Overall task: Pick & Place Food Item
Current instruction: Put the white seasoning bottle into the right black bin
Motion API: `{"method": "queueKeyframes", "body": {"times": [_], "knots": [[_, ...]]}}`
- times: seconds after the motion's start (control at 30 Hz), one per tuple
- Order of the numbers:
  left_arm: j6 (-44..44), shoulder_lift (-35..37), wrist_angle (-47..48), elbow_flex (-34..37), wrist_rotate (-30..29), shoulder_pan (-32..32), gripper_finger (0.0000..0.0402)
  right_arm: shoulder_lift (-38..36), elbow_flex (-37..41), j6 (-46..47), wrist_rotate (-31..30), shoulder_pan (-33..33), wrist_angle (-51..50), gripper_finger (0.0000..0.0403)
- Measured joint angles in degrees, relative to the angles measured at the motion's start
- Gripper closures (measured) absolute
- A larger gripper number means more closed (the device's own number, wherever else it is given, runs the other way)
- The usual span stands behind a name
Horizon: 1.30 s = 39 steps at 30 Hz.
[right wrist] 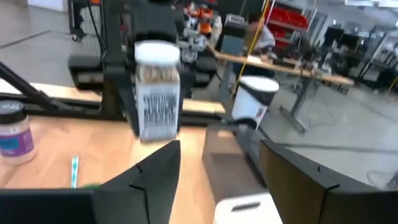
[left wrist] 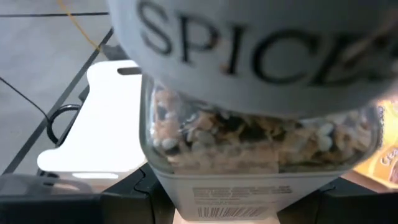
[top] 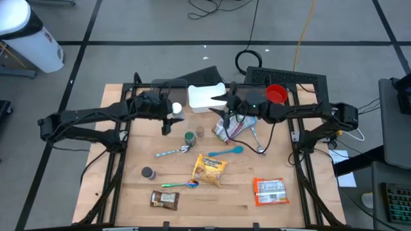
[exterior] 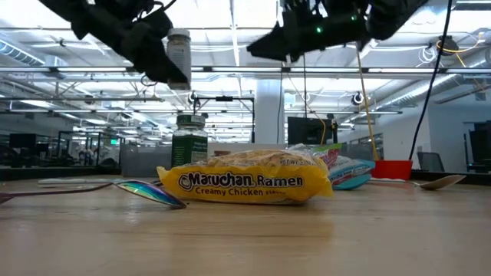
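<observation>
1. Left gripper point(top: 172, 115) is raised above the table's far-left part, clenched on a spice jar point(top: 176, 110); the jar is lifted clear of the wood, white cap visible from above.
2. Low view: spice jar point(exterior: 178, 55) hangs high in the air between the dark fingers; a second, green-labelled jar point(exterior: 189, 139) stands on the table below and in front of it.
3. Left wrist view: jar point(left wrist: 261, 124) fills the frame, "SPICE" lettering on the cap, barcode label towards the fingers; white tray point(left wrist: 102, 134) lies beyond.
4. Right gripper point(top: 221, 102) hovers far centre, near the white tray point(top: 205, 96), jaws released, holding nothing; right wrist view shows its fingers point(right wrist: 158, 171) apart, with the held jar point(right wrist: 157, 96) ahead.
5. Ramen packet point(top: 210, 169) lies near centre; red snack bag point(top: 270, 190) near right; teal spoon point(top: 227, 152) between ramen and right arm; red cup point(top: 275, 94) far right.
</observation>
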State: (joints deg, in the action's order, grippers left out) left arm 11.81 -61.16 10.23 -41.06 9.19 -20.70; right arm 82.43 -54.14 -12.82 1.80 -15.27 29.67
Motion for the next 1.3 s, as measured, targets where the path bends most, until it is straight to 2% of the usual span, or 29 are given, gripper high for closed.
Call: {"method": "queueKeyframes", "body": {"times": [0.07, 0.33, 0.4, 0.57, 0.7, 0.97, 1.17, 1.3], "knots": [[-0.07, -1.02, 0.99, -0.85, -0.03, 0.23, 0.0196, 0.0, -1.13, -0.29, 0.51, 0.0, -0.28, 0.0171], [1.06, -7.41, 0.94, -6.38, -0.04, 2.42, 0.0196, 0.0, -4.25, 3.6, 10.23, 0.02, -0.85, 0.0127], [2.25, -9.03, 0.54, -8.18, -0.06, 3.29, 0.0196, 0.01, -4.25, 5.11, 10.46, 0.0, -0.85, 0.0122], [5.03, -11.57, 0.31, -11.67, 0.03, 4.86, 0.0196, 2.24, -4.18, 8.39, 13.56, -0.04, -0.24, 0.0121], [6.59, -12.07, 0.09, -12.94, 1.55, 5.34, 0.0196, 5.3, -4.27, 10.44, 16.49, 0.12, 4.75, 0.0125], [6.03, -12.22, 1.25, -12.98, 2.79, 5.3, 0.0196, 7.53, -4.56, 10.34, 16.41, 0.37, 10.67, 0.0125], [5.69, -12.24, 0.54, -12.98, 2.72, 5.3, 0.0196, 7.52, -8.91, 9.83, 17.13, 0.37, 5.14, 0.0132], [5.63, -12.74, 0.97, -12.98, -0.85, 5.32, 0.0196, 7.52, -13.13, 8.39, 19.47, 0.37, -2.15, 0.0132]]}}
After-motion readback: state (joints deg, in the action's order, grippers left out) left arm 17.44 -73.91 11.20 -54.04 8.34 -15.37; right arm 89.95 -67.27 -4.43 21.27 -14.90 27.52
